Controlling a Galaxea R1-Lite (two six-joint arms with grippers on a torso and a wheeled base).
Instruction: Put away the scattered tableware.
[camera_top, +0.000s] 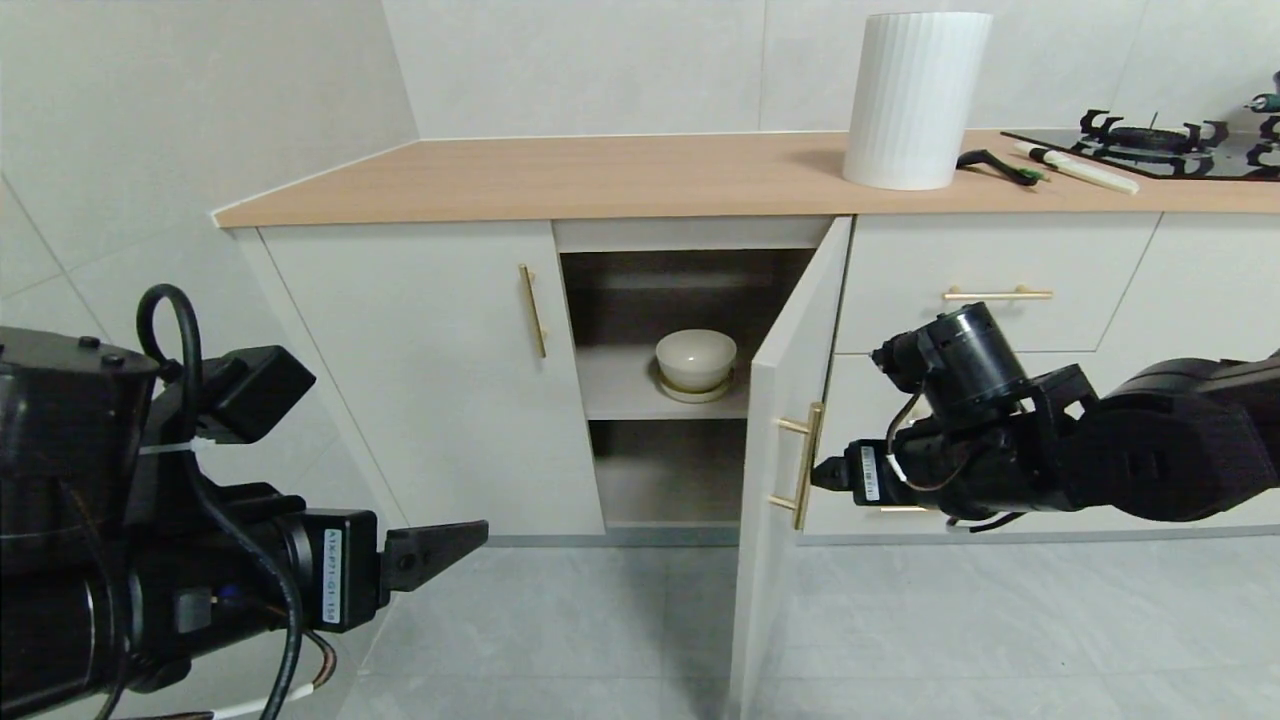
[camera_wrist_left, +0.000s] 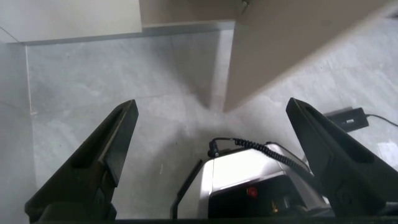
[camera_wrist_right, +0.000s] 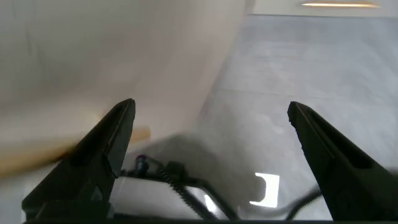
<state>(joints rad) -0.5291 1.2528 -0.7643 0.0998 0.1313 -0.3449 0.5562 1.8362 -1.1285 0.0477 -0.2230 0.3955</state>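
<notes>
The cream ceramic bowl (camera_top: 696, 358) rests on the shelf (camera_top: 620, 385) behind the open white cabinet door (camera_top: 790, 380). Our right pincer (camera_top: 822, 472), spread wide and empty, sits just beside that door's brass bar handle (camera_top: 803, 465); we judge it best to push the door's face squarely and slowly until it shuts.

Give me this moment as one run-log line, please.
cabinet door open | bowl on plate, upper shelf | right hand open, at door handle | left hand open, empty, low over floor

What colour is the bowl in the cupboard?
The round bowl is creamy white, clearest in the head view.
</notes>
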